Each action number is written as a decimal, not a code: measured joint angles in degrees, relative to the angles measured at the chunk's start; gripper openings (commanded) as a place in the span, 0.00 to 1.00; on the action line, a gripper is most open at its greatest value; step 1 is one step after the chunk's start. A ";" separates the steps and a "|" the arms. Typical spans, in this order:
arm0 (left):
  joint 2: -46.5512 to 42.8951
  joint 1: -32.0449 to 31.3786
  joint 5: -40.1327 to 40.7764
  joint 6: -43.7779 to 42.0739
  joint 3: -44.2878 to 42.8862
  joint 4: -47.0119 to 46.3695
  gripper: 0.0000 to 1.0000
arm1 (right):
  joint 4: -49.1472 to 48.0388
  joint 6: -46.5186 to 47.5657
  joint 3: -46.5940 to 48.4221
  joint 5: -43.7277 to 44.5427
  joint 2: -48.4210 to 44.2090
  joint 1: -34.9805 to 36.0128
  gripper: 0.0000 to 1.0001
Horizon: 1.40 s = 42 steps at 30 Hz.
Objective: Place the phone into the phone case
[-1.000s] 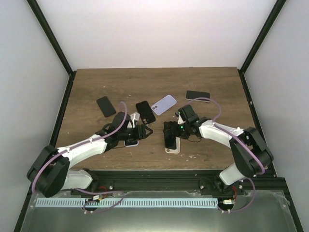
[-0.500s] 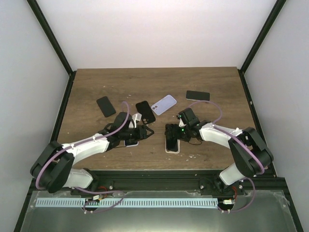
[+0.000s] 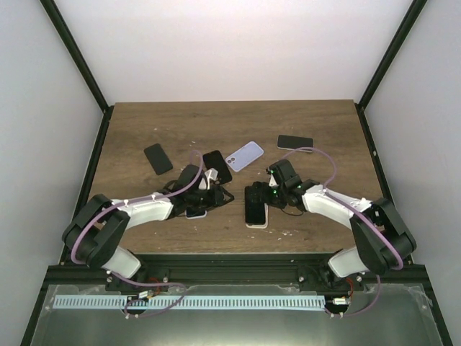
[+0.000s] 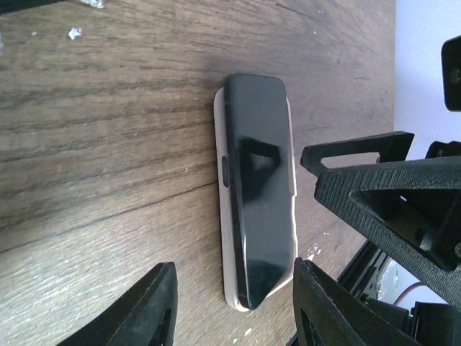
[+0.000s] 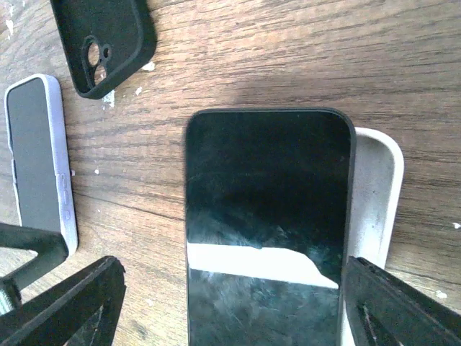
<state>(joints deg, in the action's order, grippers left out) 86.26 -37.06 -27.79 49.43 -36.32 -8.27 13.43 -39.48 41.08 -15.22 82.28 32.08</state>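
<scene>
**Right hand** point(image 5: 232, 288): fingers spread wide and holding nothing. It sits low over the surface point(image 5: 288, 58), with one finger on each side of the phone.

**Phone** point(image 5: 266, 209): black, screen up. It lies on the white case point(image 5: 376, 194) but is not seated in it. It is shifted sideways, so one long wall and a corner of the case show bare beside it. Its long axis runs straight out from the right wrist, between the fingers and roughly parallel with the case. In the top view, the pair lies at the centre front of the surface, directly beneath this hand.

**Left hand** point(image 4: 234, 270): fingers apart, not clamped. Between them lies the near end of the same phone point(image 4: 259, 187), which lies on the white case, not seated in it. One finger is close to its edge, but whether it touches cannot be told.

**Black case** point(image 5: 104, 40): empty, camera cut-out showing. It lies farther out, apart from the phone.

**Bearing for the next move (judgement):** the right hand is the nearer one and straddles the phone across its short width. The phone needs a sideways shift toward the exposed wall, then downward pressure to seat it. The risk is that the case slides along with the phone.
</scene>
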 measured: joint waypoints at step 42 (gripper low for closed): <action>20.22 -6.32 1.55 -5.22 -15.63 0.72 0.13 | -12.55 0.26 -15.10 -2.99 -4.94 -6.08 0.24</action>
<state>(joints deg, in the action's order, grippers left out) 106.48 -43.38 -26.24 44.21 -51.94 -7.55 0.89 -39.22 25.98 -18.22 77.34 26.00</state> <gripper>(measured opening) 0.148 0.240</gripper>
